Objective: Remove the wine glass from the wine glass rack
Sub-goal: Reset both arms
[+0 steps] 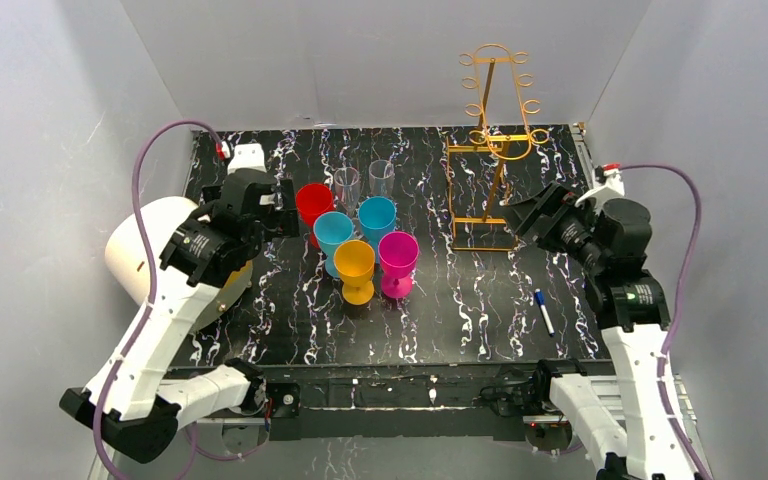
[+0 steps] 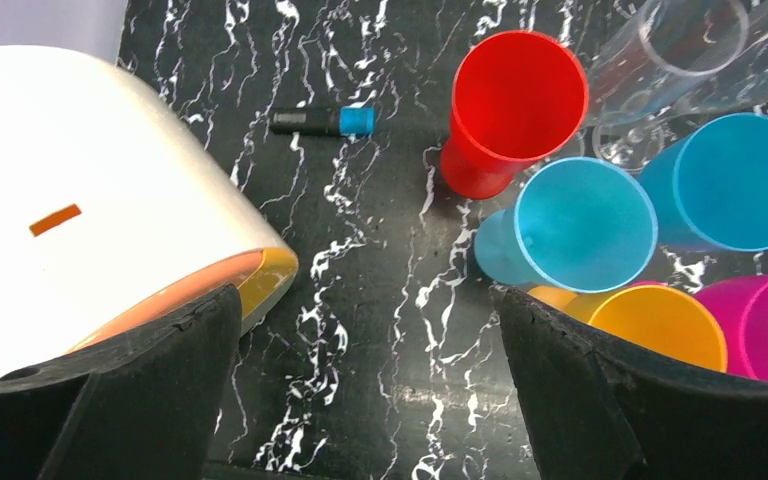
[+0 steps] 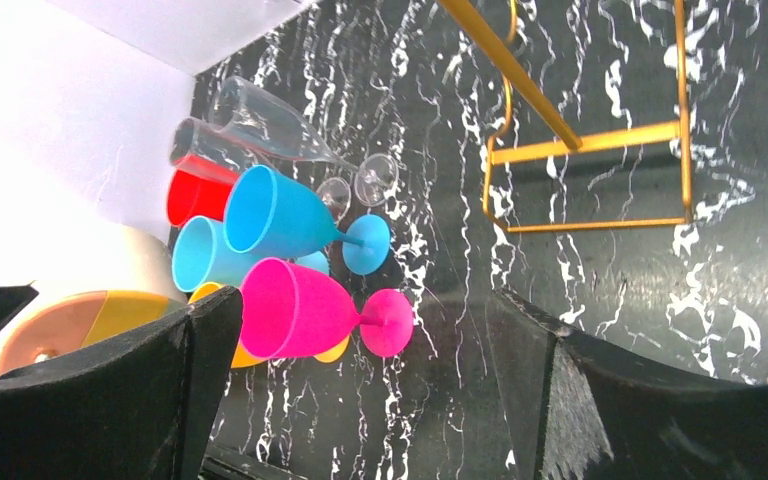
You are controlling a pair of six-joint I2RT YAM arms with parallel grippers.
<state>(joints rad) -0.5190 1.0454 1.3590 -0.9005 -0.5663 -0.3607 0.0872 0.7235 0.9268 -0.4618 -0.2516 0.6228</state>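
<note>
Plainly, the wine glass rack stood upright on the far right part of the desk. Its long axis ran vertical, with the loop hooks at the top and the rectangular wire base on the surface. No glass could be seen hanging from any loop in the top view, though a clear one against the pale wall would have been hard to pick out.

Every glass I could make out stood on the desk in a cluster to the left of the rack. The magenta glass and the teal glass were nearest to it, a clear glass stood behind them, and the rest were further left.

The right hand sat just beside the rack's base, on its right side, with fingers spread and nothing between them. Its wrist view looked past the base wire toward the cluster. The left hand was likewise spread and empty, close to the red glass at the cluster's left edge. It was well apart from the rack, with the glasses in between.

By my reading, the right arm was much the nearer. Any reach to the hooks would have had to go up and to the left from that hand, since the loops stood high above the base. With the rack looking bare, the removal seemed already done.
</note>
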